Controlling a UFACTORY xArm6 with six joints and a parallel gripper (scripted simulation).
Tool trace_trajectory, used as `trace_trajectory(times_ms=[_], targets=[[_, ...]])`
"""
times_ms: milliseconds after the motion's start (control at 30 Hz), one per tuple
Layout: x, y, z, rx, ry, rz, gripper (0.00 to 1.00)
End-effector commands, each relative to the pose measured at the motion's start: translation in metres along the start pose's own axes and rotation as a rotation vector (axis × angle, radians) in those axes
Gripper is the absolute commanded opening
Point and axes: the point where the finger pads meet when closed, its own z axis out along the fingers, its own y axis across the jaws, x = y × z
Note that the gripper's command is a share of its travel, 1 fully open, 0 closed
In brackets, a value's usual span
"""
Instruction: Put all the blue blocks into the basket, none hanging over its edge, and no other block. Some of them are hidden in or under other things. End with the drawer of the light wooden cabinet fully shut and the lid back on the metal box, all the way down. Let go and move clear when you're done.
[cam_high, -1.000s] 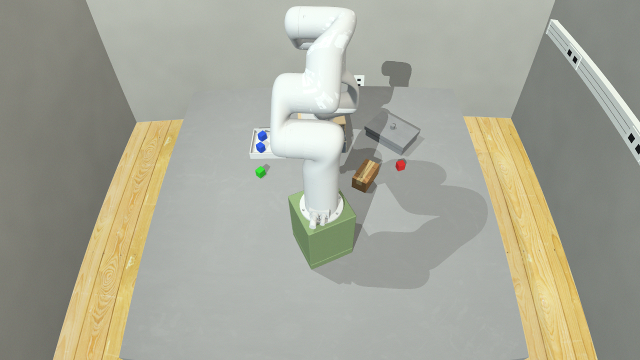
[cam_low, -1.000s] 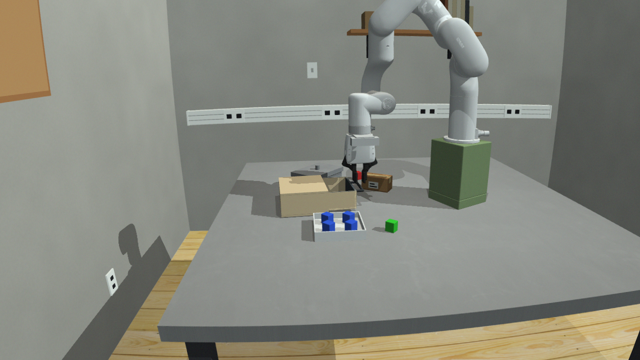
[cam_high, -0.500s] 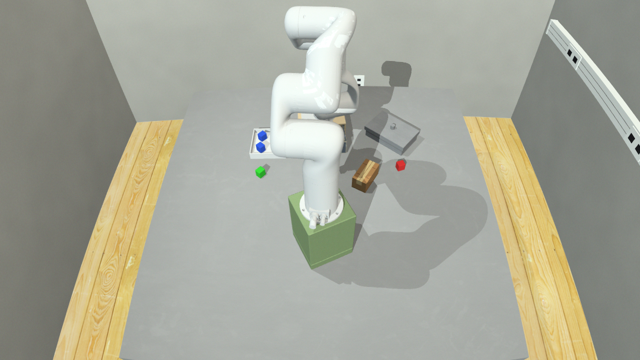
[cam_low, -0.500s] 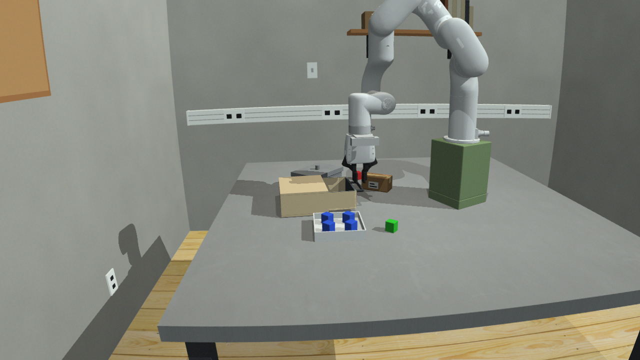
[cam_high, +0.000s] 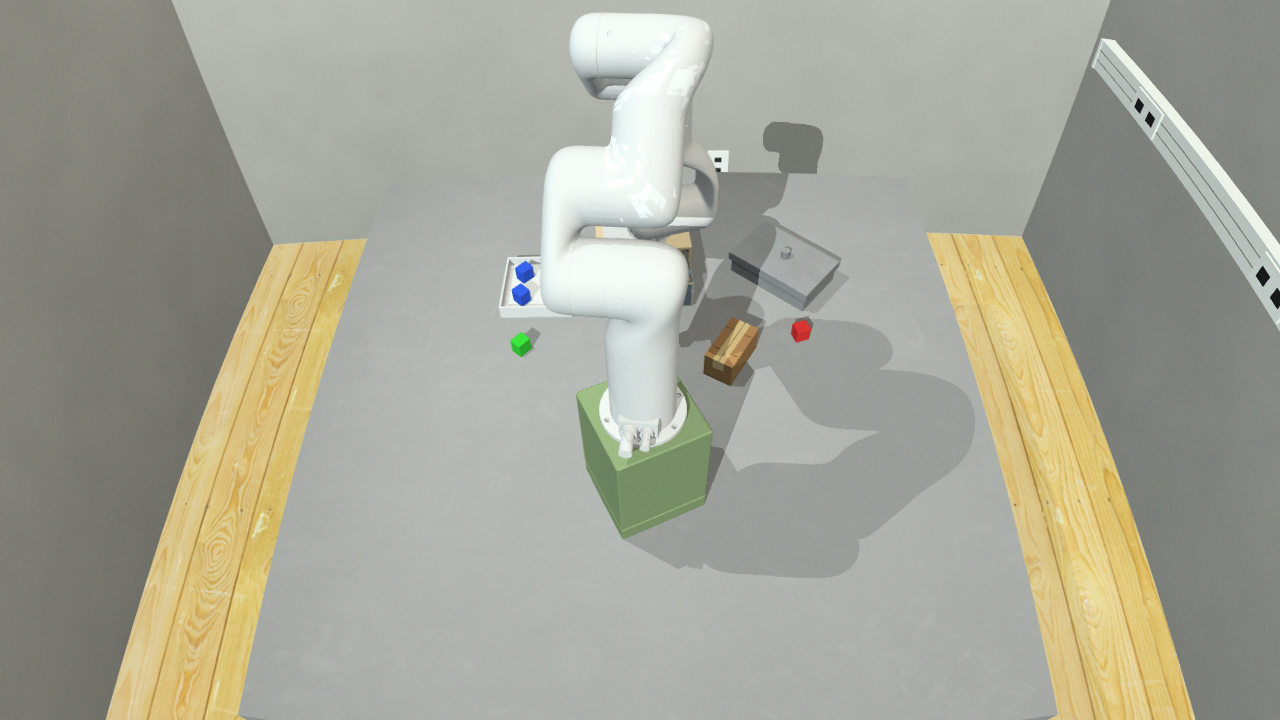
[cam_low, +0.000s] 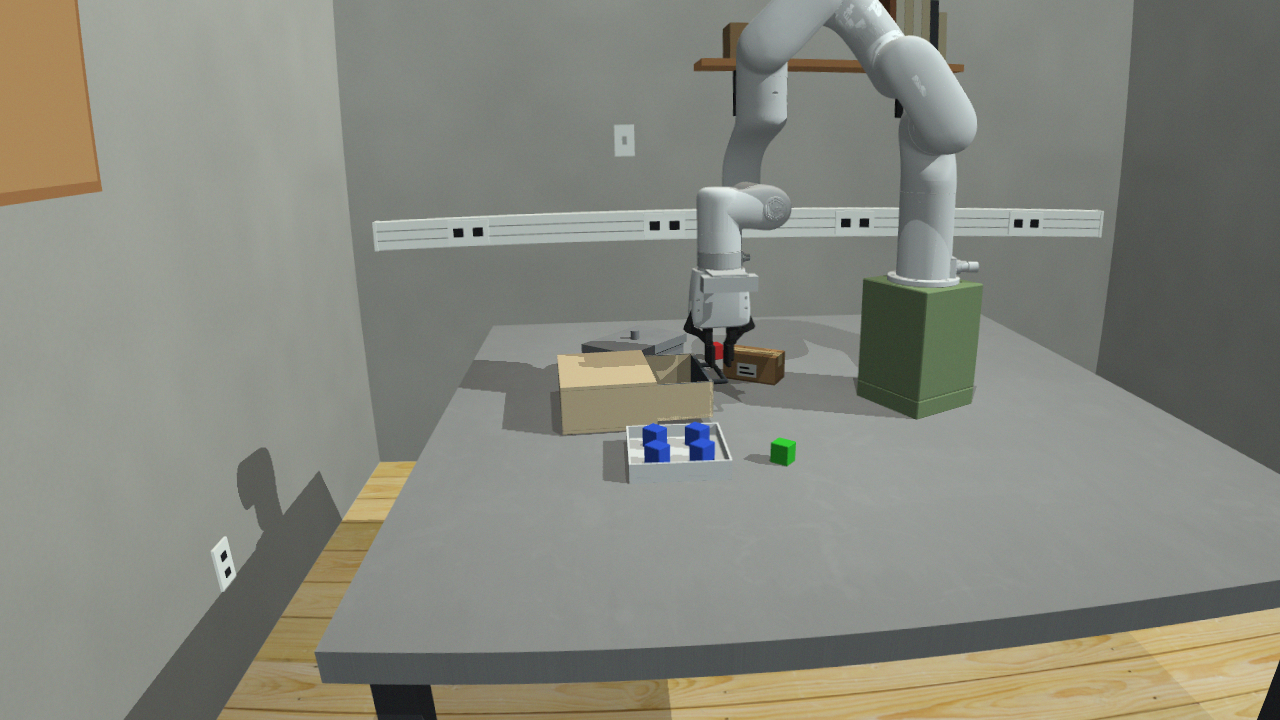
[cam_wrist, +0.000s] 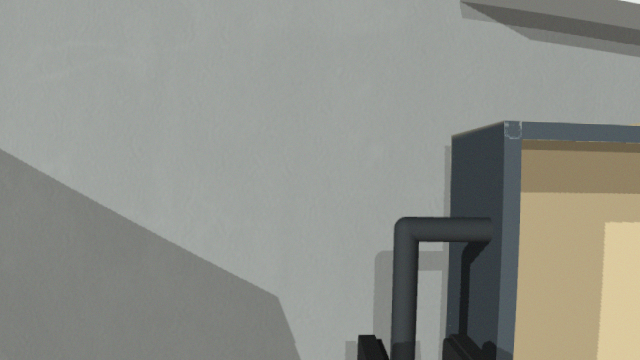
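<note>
My gripper (cam_low: 719, 361) (cam_wrist: 414, 349) is partly open and low, its fingers on either side of the dark handle bar (cam_wrist: 405, 290) with gaps beside it. The handle is on the dark front (cam_wrist: 475, 175) of the drawer (cam_low: 684, 401), which stands pulled out of the light wooden cabinet (cam_low: 599, 408). The visible part of the drawer's inside shows no block. The basket (cam_high: 528, 312) (cam_low: 680, 471) is a shallow white tray; several blue blocks (cam_high: 524, 271) (cam_low: 657, 452) lie inside it. The grey metal box has its knobbed lid (cam_high: 760, 248) (cam_low: 651, 341) on. Its inside is hidden.
A green block (cam_high: 520, 343) (cam_low: 783, 451) lies near the basket. A brown cardboard box (cam_high: 732, 351) (cam_low: 759, 364) stands near the drawer's front, and a red block (cam_high: 801, 331) (cam_low: 716, 350) lies beyond it. The arm hides most of the cabinet in the top view.
</note>
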Motion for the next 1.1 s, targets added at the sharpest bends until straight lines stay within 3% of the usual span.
trace_trajectory(times_ms=[0, 1067], targets=[[0.000, 0.001, 0.000, -0.003, -0.001, 0.000, 0.24], [0.000, 0.001, 0.021, -0.003, -0.001, 0.000, 0.24]])
